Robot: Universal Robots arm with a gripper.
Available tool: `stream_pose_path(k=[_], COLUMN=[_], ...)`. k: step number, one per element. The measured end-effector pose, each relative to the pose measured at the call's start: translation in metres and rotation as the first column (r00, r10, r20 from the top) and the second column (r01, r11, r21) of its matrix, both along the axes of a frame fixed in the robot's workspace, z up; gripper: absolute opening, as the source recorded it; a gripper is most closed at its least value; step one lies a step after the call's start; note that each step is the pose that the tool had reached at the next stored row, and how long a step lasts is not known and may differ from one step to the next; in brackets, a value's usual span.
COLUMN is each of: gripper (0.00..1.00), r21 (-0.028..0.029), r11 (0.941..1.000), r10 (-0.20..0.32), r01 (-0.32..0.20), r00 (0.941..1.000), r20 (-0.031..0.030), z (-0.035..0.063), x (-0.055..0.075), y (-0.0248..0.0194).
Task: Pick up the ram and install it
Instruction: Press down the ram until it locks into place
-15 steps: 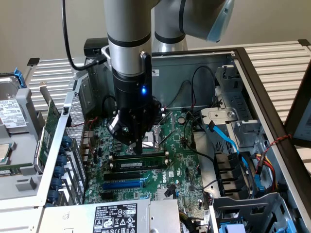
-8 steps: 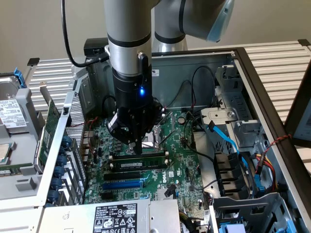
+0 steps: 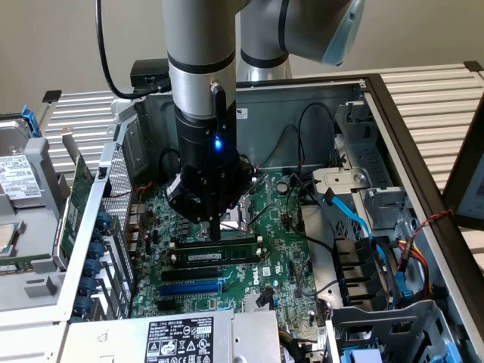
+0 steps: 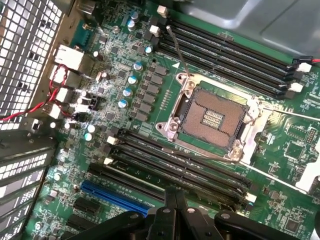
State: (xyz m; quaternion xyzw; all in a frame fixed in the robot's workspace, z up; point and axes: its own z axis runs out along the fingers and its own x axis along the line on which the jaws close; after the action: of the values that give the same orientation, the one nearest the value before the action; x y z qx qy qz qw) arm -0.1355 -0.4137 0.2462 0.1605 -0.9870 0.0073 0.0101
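exterior view
step: the install part. the ram (image 3: 219,255) looks already stood in a slot on the board (image 3: 283,253), so i think it is being pushed home.
gripper (image 3: 214,233): it comes straight down from the arm and its tip sits on the top edge of the ram, near the middle.
where the ram is: upright in a slot, just above the blue slot (image 3: 193,287) in this picture, and toward the exterior view's left of the case (image 3: 302,98).
ram look: long, thin and flat, with dark chips and a small white label on its side.
care needed: my guess is a straight, even push, so both ends sink the same. i cannot tell if the end clips have snapped in.
around it: the board is green and bumpy with tiny parts. a smooth blue cable (image 3: 352,215) bends on the exterior view's right.

wrist view
gripper (image 4: 173,192): black and hard looking. the two fingers (image 4: 166,205) look pressed together, with nothing seen between them, so i judge it clenched and pushing, not grasping.
under it: long dark slots (image 4: 180,160) with white clips at their ends.
socket (image 4: 212,117): a square with a shiny metal frame and rows of tiny gold dots.
grille (image 4: 25,40): grey metal full of small square holes, with a thin red wire (image 4: 35,107) beside it.
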Motion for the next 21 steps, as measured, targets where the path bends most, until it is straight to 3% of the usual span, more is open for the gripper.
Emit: stream_pose_path(k=[6,12,21], gripper=[0.11,0.11,0.11], r21=[-0.0001,0.0004,0.0019], r11=[0.9964,0.9867,0.9676], r10=[-0.084,-0.163,-0.252], r01=[0.084,0.163,0.252], r00=[0.9964,0.9867,0.9674], r20=[0.0003,0.0026,0.022], z=[0.0,0.0,0.0], x=[0.0,0.0,0.0], y=[0.0,0.0,0.0])
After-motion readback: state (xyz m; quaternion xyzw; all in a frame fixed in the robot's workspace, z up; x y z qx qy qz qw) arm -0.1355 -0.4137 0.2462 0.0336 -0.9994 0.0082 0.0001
